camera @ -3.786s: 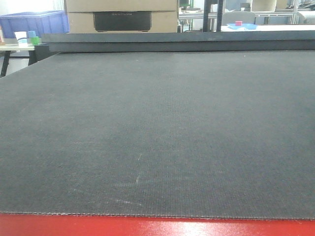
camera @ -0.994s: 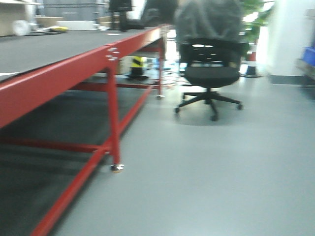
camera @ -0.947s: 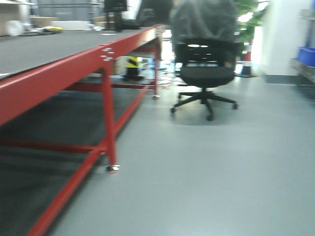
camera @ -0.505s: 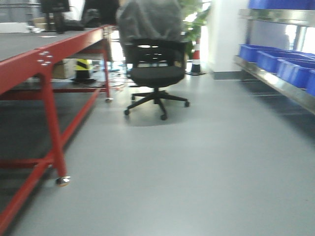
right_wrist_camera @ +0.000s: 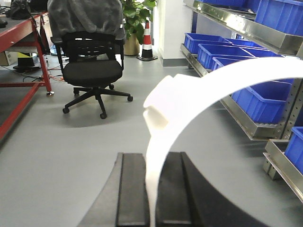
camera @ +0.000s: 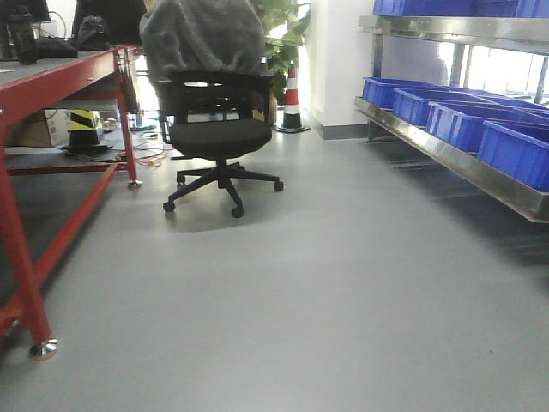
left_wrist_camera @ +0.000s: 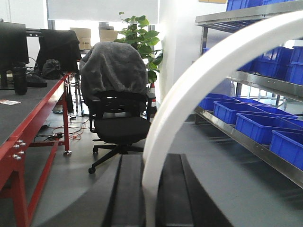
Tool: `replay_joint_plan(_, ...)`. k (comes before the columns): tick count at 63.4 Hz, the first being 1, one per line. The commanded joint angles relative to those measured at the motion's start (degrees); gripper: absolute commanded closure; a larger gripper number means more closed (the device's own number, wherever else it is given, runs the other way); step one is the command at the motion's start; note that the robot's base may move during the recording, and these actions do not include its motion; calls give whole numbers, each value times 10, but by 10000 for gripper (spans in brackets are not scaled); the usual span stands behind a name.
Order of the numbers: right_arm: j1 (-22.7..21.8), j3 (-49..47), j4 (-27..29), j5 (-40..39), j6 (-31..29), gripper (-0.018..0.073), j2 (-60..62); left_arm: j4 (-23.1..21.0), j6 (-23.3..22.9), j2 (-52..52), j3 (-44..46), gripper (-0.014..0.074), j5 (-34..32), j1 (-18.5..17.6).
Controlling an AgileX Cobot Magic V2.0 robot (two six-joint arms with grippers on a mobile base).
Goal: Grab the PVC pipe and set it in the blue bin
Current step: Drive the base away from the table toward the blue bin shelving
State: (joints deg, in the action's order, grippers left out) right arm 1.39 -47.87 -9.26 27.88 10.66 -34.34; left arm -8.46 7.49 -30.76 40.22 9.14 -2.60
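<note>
In the left wrist view a white PVC pipe (left_wrist_camera: 189, 85) rises from between my left gripper's (left_wrist_camera: 150, 163) black fingers (left_wrist_camera: 129, 189) and arcs up to the right. My left gripper is shut on it. In the right wrist view my right gripper (right_wrist_camera: 152, 158) is likewise shut on a white curved pipe strip (right_wrist_camera: 189, 94), whose flat tab juts out at the left of the arc. I cannot tell if both hold the same piece. Several blue bins (camera: 515, 150) sit on a steel shelf to the right, also seen from the wrists (left_wrist_camera: 258, 125) (right_wrist_camera: 258, 101). Neither gripper shows in the front view.
A black office chair (camera: 214, 129) draped with grey cloth stands ahead on the grey floor. The red-framed table (camera: 51, 81) runs along the left. A traffic cone (camera: 292, 99) and a plant (camera: 279, 26) stand by the white pillar. The steel shelf rail (camera: 446, 159) lines the right.
The front view has swung from the dark tabletop rightwards past the red table's leg. It now faces the aisle, with the chair at left and the blue bin shelf at right.
</note>
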Motion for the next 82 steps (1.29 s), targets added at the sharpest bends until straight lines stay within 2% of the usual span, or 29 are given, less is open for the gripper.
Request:
replay_joint_plan(1, 0, 0, -4, -15, -2, 727, 3, -1, 1, 3, 1, 708, -11, 0)
replay_joint_plan(82, 0, 0, -4, -15, -2, 727, 3, -1, 1, 3, 1, 708, -12, 0)
